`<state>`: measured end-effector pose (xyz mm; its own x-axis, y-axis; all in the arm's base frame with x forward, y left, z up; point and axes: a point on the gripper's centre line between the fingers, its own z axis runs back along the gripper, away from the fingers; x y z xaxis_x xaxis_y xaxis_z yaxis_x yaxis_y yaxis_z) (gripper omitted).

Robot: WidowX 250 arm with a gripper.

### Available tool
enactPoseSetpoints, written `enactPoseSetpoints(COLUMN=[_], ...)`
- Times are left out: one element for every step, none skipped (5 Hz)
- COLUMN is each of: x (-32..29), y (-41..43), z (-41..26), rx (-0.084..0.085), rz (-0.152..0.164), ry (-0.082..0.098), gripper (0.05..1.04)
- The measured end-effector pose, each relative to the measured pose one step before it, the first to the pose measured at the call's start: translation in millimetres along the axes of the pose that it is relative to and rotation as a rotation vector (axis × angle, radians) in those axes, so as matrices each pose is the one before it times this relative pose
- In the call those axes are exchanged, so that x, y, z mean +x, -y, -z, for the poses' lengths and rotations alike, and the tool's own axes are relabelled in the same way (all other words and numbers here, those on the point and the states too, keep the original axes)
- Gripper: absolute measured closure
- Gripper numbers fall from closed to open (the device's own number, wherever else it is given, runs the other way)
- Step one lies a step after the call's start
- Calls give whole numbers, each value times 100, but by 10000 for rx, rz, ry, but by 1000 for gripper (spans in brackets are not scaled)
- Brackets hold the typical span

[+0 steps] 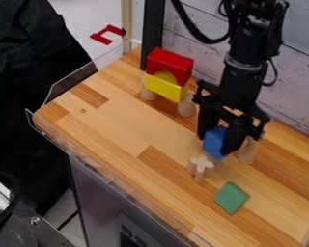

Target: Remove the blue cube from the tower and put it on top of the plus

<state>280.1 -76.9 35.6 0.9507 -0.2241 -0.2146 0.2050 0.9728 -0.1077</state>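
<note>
The black gripper (214,144) hangs down right of the table's middle, its two fingers on either side of the blue cube (213,139) and shut on it. Just in front of the cube, toward the camera, stands the plus (201,166), a pale wooden cross-shaped block with a bare top. The cube appears slightly behind the plus, not over it. I cannot tell whether the cube touches anything below.
A wooden peg (247,151) stands right of the gripper. At the back left, a red arch (169,62) and yellow block (164,87) rest on wooden pegs (187,107). A green block (231,198) lies near the front. Clear guards edge the table (112,123).
</note>
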Motion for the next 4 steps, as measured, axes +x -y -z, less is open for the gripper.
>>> enactPoseSetpoints(x=[-737,-521,-21,-175], y=[96,-47,-83,-141], z=[-83,-16,-11,144], rx=[-47,-85,-8,-42], rz=[-21,-48,-30,-34], ry=[-89,-34,-12,-36], gripper=[527,527,527,527])
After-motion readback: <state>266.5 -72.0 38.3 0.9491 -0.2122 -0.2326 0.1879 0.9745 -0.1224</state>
